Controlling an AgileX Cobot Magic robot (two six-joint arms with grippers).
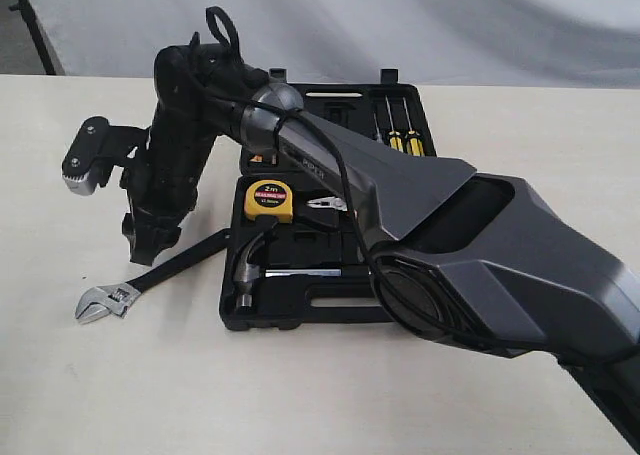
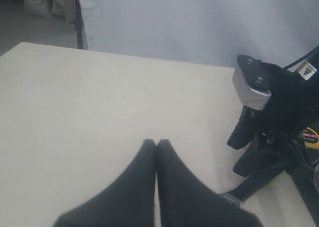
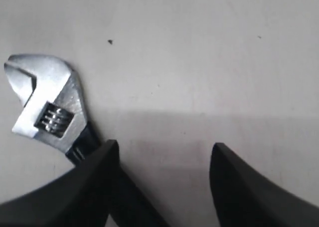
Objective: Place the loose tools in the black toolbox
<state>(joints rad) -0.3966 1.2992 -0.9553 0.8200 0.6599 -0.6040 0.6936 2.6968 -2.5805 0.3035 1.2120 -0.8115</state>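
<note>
Right gripper is held open over the black-handled, silver-jawed adjustable wrench.
Fingers are spread, apparently so the handle can be straddled; the left gripper is pressed shut. One wrench is seen on the beige table, one steel claw hammer seated in the black moulded plastic toolbox.

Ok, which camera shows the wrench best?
The exterior view: nearly the whole wrench shows, lying on the table beside the toolbox, from head to handle. The right wrist view gives its silver head up close, with the handle partly hidden behind the open right tool. The left wrist view catches at most a sliver.
</note>
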